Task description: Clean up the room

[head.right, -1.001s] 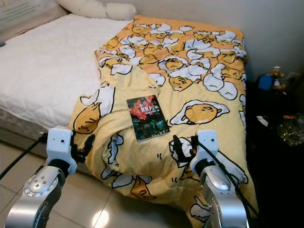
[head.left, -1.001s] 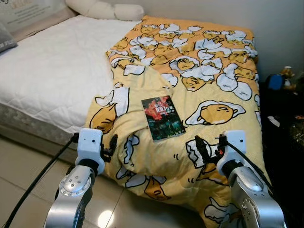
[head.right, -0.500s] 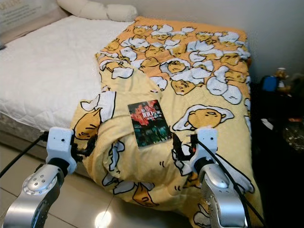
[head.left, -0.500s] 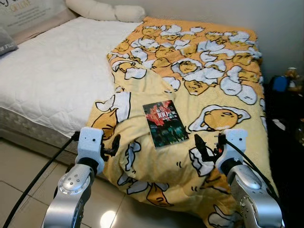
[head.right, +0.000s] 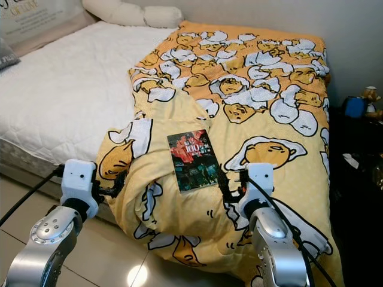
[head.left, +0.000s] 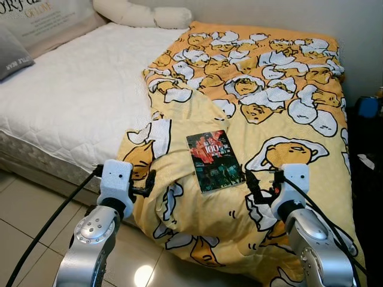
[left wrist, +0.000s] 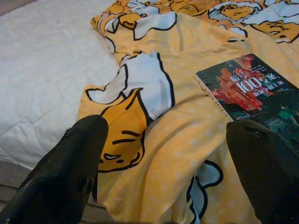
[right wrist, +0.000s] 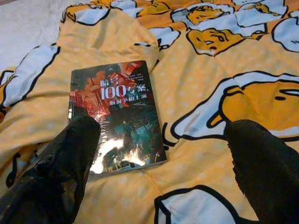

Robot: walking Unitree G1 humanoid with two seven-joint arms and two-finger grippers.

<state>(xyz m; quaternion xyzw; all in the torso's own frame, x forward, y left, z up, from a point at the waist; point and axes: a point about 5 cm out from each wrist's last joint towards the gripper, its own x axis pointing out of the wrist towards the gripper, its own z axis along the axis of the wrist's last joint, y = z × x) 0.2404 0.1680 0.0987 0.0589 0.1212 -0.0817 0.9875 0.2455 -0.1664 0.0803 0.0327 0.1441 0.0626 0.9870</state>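
- Closer now: the robot has stepped toward the bed, so the book (head.left: 215, 161) sits nearer both grippers.
- It lies flat on the yellow blanket (head.left: 281, 107); its cover reads "100".
- At the book's 4 o'clock, the right gripper (head.left: 258, 186) hovers, fingers spread, empty.
- At its 8 o'clock, the left gripper (head.left: 147, 183) hovers, likewise parted.
- A pickup looks next.

Bright even light; floor (head.left: 142, 276) glare; wrist views perhaps slightly soft.
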